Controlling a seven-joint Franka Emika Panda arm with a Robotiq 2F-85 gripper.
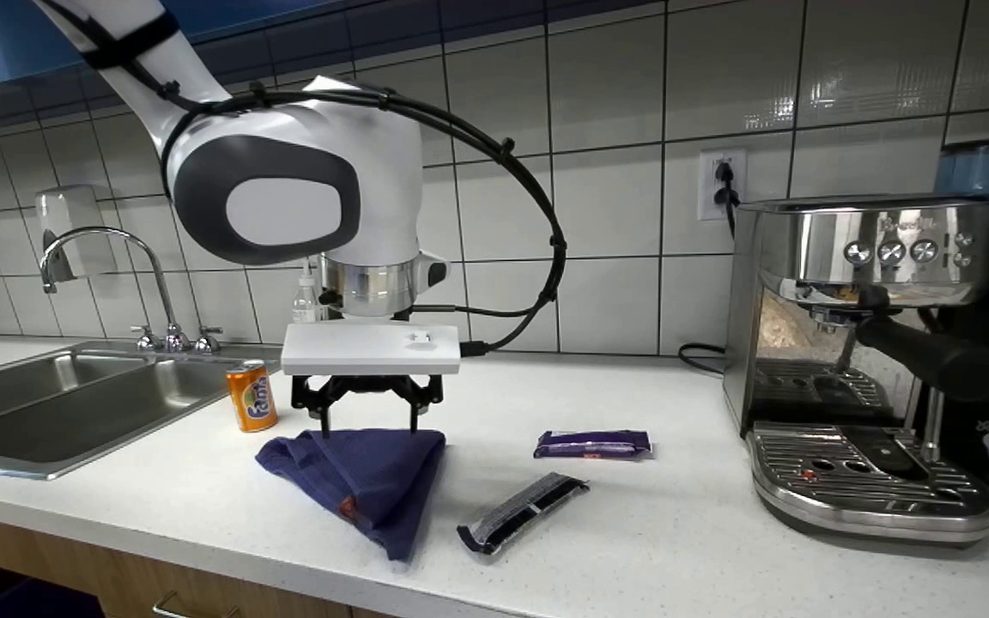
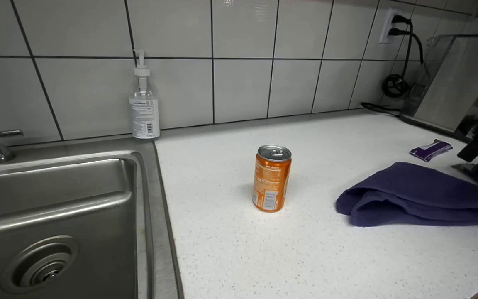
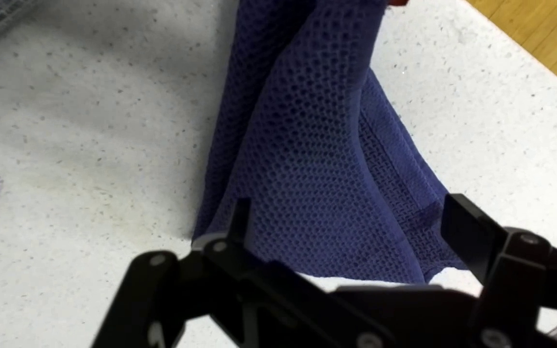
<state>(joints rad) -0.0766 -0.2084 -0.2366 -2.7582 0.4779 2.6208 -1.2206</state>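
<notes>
Gripper (image 1: 370,429) pointing down above the rear part of a folded purple-blue cloth (image 1: 383,481) on a speckled white counter (image 1: 649,524). Fingers (image 3: 469,237) spread wide, well apart from each other, nothing in their grasp; in the wrist view the fabric lies beneath and across the gap. Whether either tip touches it: cannot tell. Cloth bunched in a rough triangle, one corner toward the counter's front edge, a reddish-brown patch (image 1: 348,508) on its near side; waffle-like weave, seen close from the wrist. Around it: an orange Fanta can (image 1: 251,396), upright, near the cloth on the sink side, seen in both exterior views; a silver-and-black packet (image 1: 522,513) lying slantwise just beside the cloth, opposite the can; a purple packet (image 1: 592,444) farther back, lying apart from the cloth. Steel sink (image 2: 143,232) beyond the can; clear pump bottle (image 2: 144,116) upright near its corner, by the tiled wall (image 2: 243,87). Chrome espresso machine (image 1: 889,223) well apart, past the packets.
</notes>
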